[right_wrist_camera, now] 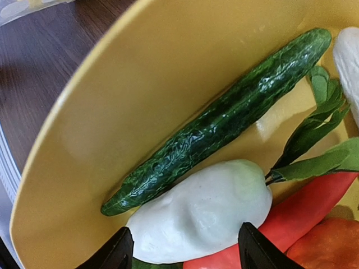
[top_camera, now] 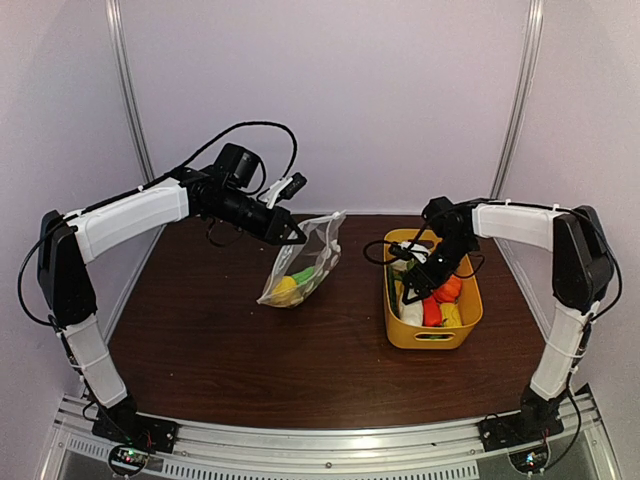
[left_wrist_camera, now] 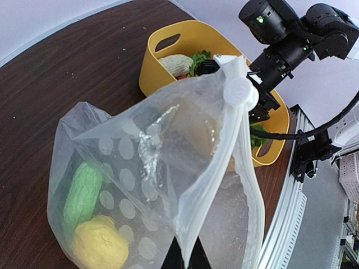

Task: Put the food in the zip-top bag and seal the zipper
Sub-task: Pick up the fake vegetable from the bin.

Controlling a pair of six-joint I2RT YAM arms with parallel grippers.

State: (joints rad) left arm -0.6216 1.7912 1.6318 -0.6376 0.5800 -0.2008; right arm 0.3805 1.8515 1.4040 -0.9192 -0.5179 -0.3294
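Dark wooden surface point(top_camera: 220, 340), pale walls behind. From overhead, the left pincer point(top_camera: 292, 234) holds a zip-top bag point(top_camera: 305, 262) up by its mouth edge, with a yellow piece point(top_camera: 286, 290) slumped well below it. The right pincer point(top_camera: 418, 285) dips into the yellow basket point(top_camera: 435, 338).

Left wrist view: the jaws are clamped tight on the bag's rim, the white slider point(left_wrist_camera: 241, 92) beyond them. The mouth sags, so I'd guess food could snag on that floppy lip and drop outside.

Right wrist view: the jaws stand fairly wide astride a white vegetable point(right_wrist_camera: 202, 210), a cucumber point(right_wrist_camera: 224, 115) just beyond. Whether they touch it I cannot tell. Its smooth, rounded skin might squirt free when squeezed.
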